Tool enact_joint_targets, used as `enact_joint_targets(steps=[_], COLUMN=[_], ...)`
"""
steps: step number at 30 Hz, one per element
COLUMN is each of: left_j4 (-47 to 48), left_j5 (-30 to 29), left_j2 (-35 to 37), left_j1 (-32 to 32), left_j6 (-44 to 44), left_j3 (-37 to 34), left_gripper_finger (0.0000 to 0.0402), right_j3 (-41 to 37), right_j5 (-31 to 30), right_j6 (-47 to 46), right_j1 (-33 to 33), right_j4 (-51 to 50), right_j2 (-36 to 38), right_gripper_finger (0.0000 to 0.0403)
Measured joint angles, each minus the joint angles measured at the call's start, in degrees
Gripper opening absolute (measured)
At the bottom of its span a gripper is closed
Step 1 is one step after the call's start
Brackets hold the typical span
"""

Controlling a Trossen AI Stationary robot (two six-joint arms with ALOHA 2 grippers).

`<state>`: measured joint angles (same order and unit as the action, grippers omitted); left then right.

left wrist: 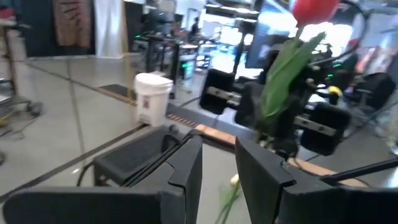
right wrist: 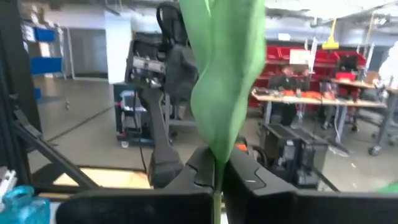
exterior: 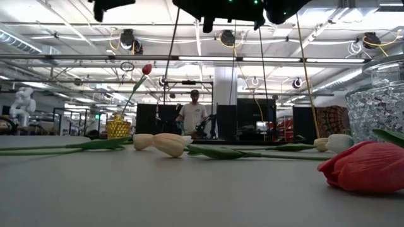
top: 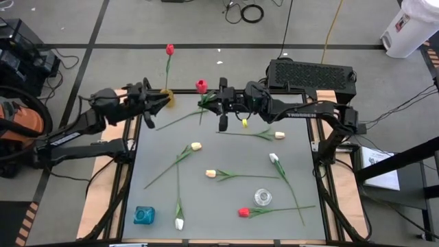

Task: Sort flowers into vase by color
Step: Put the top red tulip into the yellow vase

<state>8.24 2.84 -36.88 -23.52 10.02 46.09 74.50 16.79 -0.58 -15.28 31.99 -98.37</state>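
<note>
My right gripper is shut on a red tulip above the table's far edge. The tulip shows upright in the left wrist view, with its head above a green leaf. Just left of it my left gripper stands open and level with nothing between its fingers. It is beside a yellow vase in which another red tulip stands. A red tulip and several white or cream tulips lie flat on the table. My right gripper pinches the tulip's thin stem between its two fingers, just below the leaf. The fingers come level from the table's right side and lie across the stem. The tulip stands upright in the hold, head up, lifted clear of the table.
A clear glass vase stands at the near right and a blue vase at the near left. A black box sits behind the far edge. A person stands far off in the room.
</note>
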Motion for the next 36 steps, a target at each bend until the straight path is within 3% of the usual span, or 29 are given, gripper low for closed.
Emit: enact_joint_targets(steps=[15, 36], left_j4=[-18.39, -28.39], left_j5=[12.28, 12.64], left_j2=[-15.89, -22.05], left_j1=[0.10, 4.29], left_j6=[-4.50, -7.82], left_j3=[-0.02, -0.02], left_gripper_finger=[0.0103, 0.0102], right_j3=[-0.03, -0.03], right_j5=[3.11, 3.08], right_j6=[-0.28, -0.28], right_j1=[-0.82, -0.75], right_j4=[-3.61, -5.31], right_j2=[-0.26, -0.26], right_gripper_finger=[0.0000, 0.0000])
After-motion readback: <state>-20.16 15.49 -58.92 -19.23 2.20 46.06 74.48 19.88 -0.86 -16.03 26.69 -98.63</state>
